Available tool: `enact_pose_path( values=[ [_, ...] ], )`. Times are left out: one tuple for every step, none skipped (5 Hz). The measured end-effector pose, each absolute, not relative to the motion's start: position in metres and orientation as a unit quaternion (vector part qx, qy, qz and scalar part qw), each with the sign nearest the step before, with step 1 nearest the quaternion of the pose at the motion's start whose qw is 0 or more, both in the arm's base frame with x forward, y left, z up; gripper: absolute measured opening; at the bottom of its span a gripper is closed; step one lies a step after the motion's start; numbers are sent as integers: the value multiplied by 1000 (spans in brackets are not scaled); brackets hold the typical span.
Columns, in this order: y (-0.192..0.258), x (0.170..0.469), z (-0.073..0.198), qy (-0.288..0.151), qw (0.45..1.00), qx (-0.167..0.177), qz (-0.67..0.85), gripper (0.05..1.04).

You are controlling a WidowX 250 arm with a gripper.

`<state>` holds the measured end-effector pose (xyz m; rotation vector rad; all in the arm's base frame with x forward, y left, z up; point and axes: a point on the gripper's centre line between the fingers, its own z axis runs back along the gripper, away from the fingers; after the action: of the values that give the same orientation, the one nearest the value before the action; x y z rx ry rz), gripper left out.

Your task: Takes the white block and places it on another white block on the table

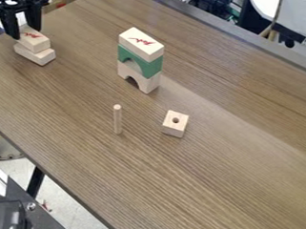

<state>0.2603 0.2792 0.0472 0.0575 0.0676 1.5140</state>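
In the camera view, the upper white block (40, 41) sits on the lower white block (35, 55), at the far left of the desk (222, 186). The top one is turned a little, so the two sides don't quite line up, but it has lots of wood under it and looks steady. The gripper (25, 33) points down and looks clamped on the far end of the top block, with one finger on each side of it. Holding it that way leaves the near end free to lie on its friend. I think the stack is not made yet, and what is left is to finish placing the top block, let go softly and lift straight up. A sideways pull could drag the top block crooked. The desk's far left edge is close by, so a push that way would be bad. To the right there is good wide room before the tower, where a flat block (141, 44) tops a green arch (148, 65) and a plain arch (146, 82). The round peg (118, 119) stands nearer, beside the block with a hole (174, 125), well apart from the stack.
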Motion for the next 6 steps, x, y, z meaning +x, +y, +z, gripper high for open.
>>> enact_pose_path(
  values=[
    [275,256,47,27,722,27,690,539],
    [274,256,48,20,722,28,691,539],
    [273,257,50,13,720,28,693,539],
    [272,259,59,-6,717,27,696,539],
    [268,258,67,-23,712,24,701,540],
    [264,255,65,-23,709,24,705,539]
  ],
)
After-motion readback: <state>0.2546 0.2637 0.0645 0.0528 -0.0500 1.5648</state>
